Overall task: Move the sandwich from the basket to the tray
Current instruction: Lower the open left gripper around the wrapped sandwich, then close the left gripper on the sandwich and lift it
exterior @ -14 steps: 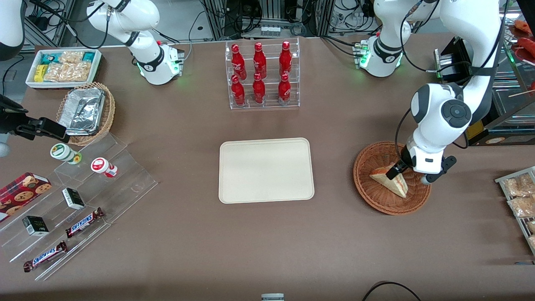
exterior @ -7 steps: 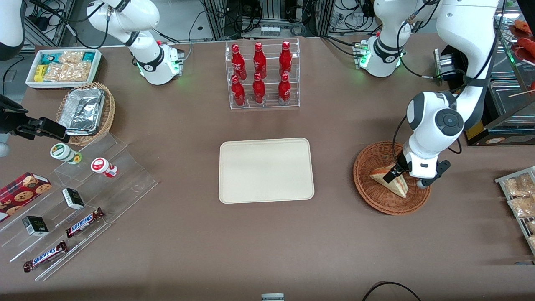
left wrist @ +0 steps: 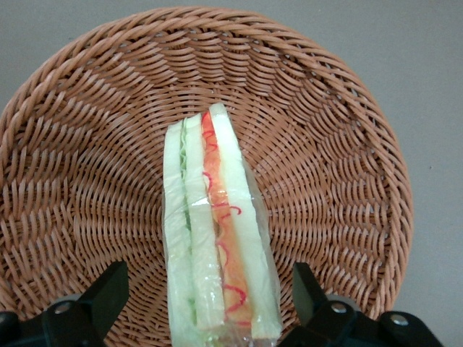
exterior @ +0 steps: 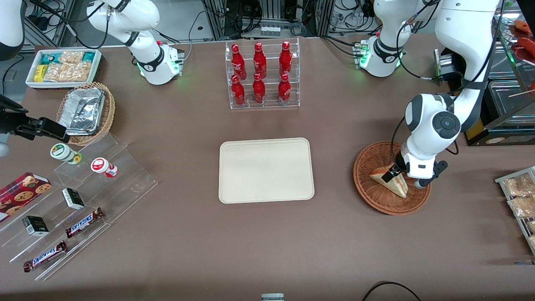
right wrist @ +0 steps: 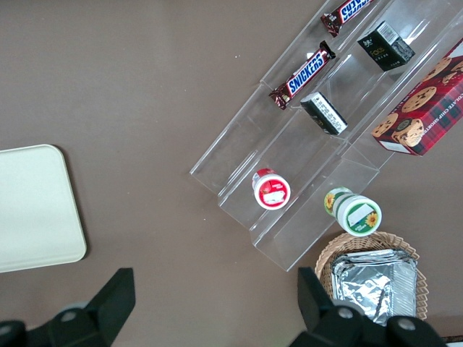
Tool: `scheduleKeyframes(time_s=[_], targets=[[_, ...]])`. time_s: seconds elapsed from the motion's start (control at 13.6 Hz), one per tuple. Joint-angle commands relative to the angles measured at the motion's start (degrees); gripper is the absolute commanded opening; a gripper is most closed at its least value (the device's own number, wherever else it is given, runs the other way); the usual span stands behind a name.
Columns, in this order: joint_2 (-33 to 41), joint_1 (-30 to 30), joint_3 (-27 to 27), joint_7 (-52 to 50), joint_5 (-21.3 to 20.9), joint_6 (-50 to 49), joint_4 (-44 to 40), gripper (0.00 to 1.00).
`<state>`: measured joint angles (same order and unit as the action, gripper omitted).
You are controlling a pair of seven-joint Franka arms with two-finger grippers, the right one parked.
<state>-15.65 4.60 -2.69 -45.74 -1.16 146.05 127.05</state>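
Robot lab staged as a mock convenience store. Brown table (exterior: 267,251) w/ shop-style stock: clear rack of red soda bottles (exterior: 261,75), acrylic step display (exterior: 83,200) w/ Snickers bars (exterior: 83,223), cookie box (exterior: 23,190), white box of snack packets (exterior: 62,67). Lab signs: arm bases (exterior: 161,62) bolted to the table, green status lights, cables & equipment racks (exterior: 271,16) at the table's edge farthest from the front cam.
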Motion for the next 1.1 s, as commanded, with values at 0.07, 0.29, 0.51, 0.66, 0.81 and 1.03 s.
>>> scheduleKeyframes(time_s=[0.07, 0.29, 0.51, 0.66, 0.81, 1.03], targets=[[-1.49, 0.06, 0.05, -2.85, -0.6, 2.74, 0.3, 0.69], [-1.32, 0.06, 0.05, -2.86, -0.6, 2.4, -0.22, 0.05], [0.61, 0.06, 0.05, -2.51, -0.95, -5.21, -4.25, 0.0], [1.75, 0.14, 0.05, -2.16, -1.39, -12.43, -8.12, 0.0], [2.99, 0.32, 0.05, -1.55, -1.39, -19.63, -12.68, 0.0], [3.26, 1.11, -1.09, -1.28, -2.01, -27.65, -19.45, 0.0]])
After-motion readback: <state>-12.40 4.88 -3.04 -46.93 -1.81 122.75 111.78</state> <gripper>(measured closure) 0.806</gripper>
